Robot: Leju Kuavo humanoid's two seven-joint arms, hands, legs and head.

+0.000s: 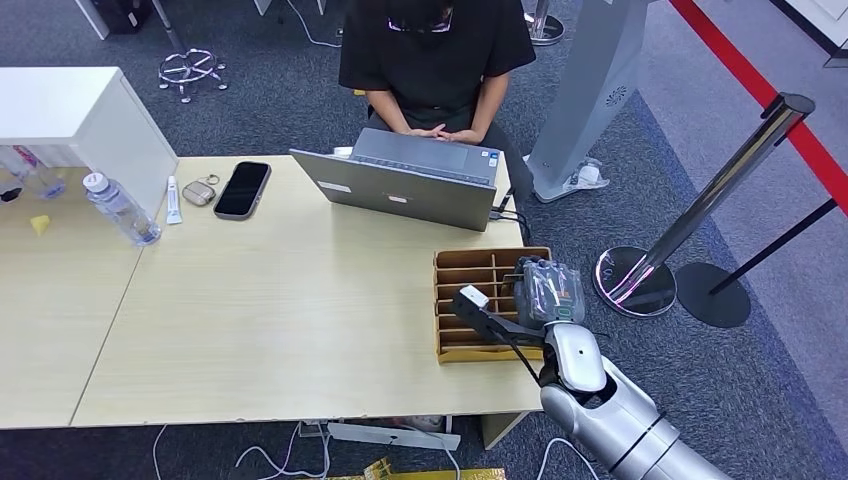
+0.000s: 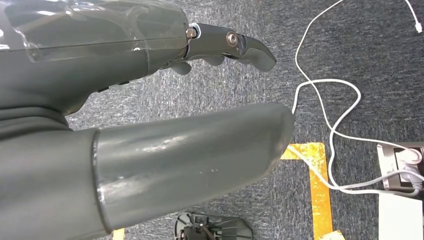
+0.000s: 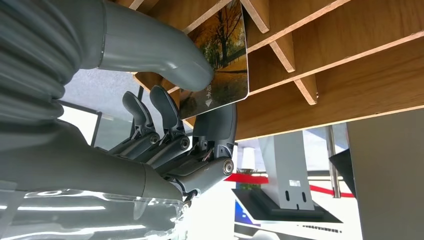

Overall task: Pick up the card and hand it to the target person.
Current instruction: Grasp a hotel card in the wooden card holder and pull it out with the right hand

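The card [image 3: 222,60] carries an autumn tree picture and stands partly inside a slot of the wooden divider box [image 3: 340,65]. My right hand [image 3: 170,125] pinches its lower edge, thumb on the printed face and a finger behind. In the head view the right hand [image 1: 548,292] hovers over the box [image 1: 470,352] at the table's right end. The person [image 1: 435,50] in black sits across the table with hands [image 1: 440,131] folded behind a grey laptop [image 1: 400,190]. My left hand [image 2: 150,100] hangs over the carpet, holding nothing, its fingers [image 2: 235,45] apart from the thumb.
A phone [image 1: 243,188], a small tube [image 1: 173,200], a key fob [image 1: 198,192] and a water bottle [image 1: 118,208] lie at the table's far left by a white box [image 1: 80,115]. A chrome stanchion [image 1: 700,210] stands right of the table. White cables [image 2: 330,115] trail across the floor.
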